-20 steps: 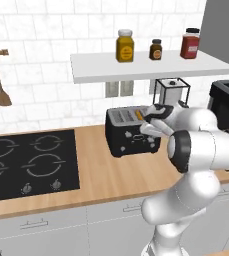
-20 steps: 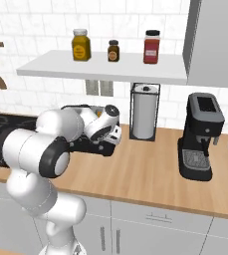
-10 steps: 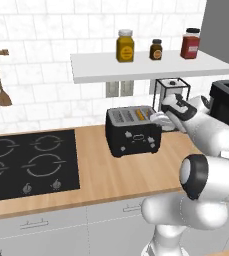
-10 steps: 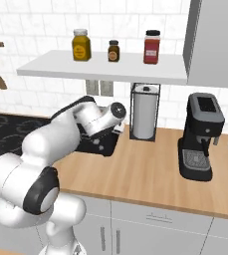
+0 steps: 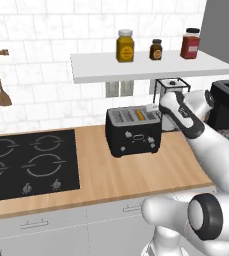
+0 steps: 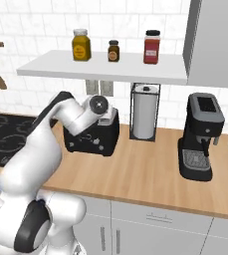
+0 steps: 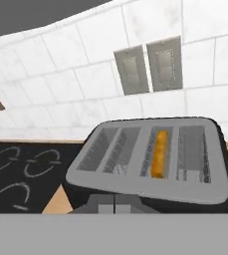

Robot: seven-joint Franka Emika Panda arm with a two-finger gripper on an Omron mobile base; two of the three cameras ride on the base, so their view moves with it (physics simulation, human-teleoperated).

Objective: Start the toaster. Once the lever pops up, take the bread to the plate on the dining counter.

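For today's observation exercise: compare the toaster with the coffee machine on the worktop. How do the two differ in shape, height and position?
The toaster is a low, wide box with rounded corners; the coffee machine is tall and narrow. The toaster has slots on top, one holding the bread; the coffee machine has a drip tray at its foot. The toaster stands left of the paper towel holder, the coffee machine right of it. Both are black and stand on the wooden worktop.
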